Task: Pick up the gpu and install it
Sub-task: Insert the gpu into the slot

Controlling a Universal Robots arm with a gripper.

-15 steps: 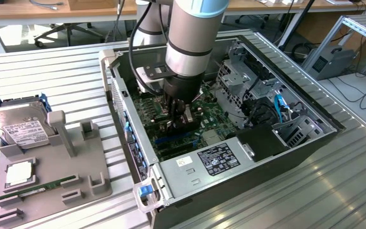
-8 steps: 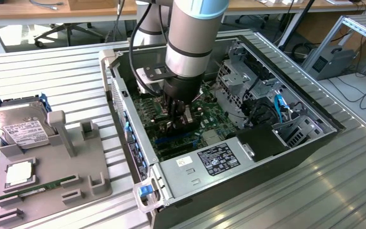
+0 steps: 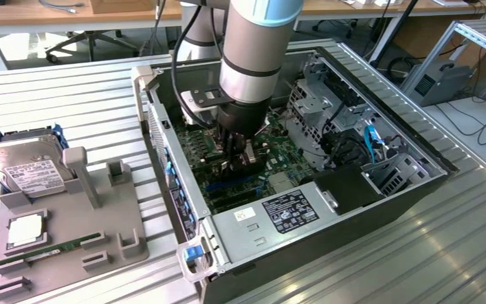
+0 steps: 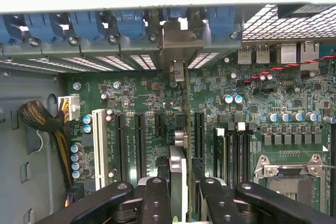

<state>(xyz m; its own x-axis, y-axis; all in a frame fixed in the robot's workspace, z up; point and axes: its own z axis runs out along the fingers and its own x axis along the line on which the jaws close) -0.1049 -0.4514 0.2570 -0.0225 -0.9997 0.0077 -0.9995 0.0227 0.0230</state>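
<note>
At the exterior view's left, a grey tray [image 3: 74, 234] carries a hard drive [image 3: 23, 166]. In mid frame the gripper [image 3: 241, 157] reaches into the open computer case [image 3: 395, 190], pinching the gpu [image 4: 181, 129] upright over the motherboard [image 4: 294, 103] slots.

We see a green motherboard [image 4: 142, 98] dotted with silver-topped capacitors, blue clips [image 4: 131, 22] along the case's edge, a white slot [image 4: 98, 148] among black ones, black jaws, a beige-silver bracket [image 4: 176, 45] on the dark gpu [image 4: 185, 108], and a grey tray [image 3: 66, 253]
</note>
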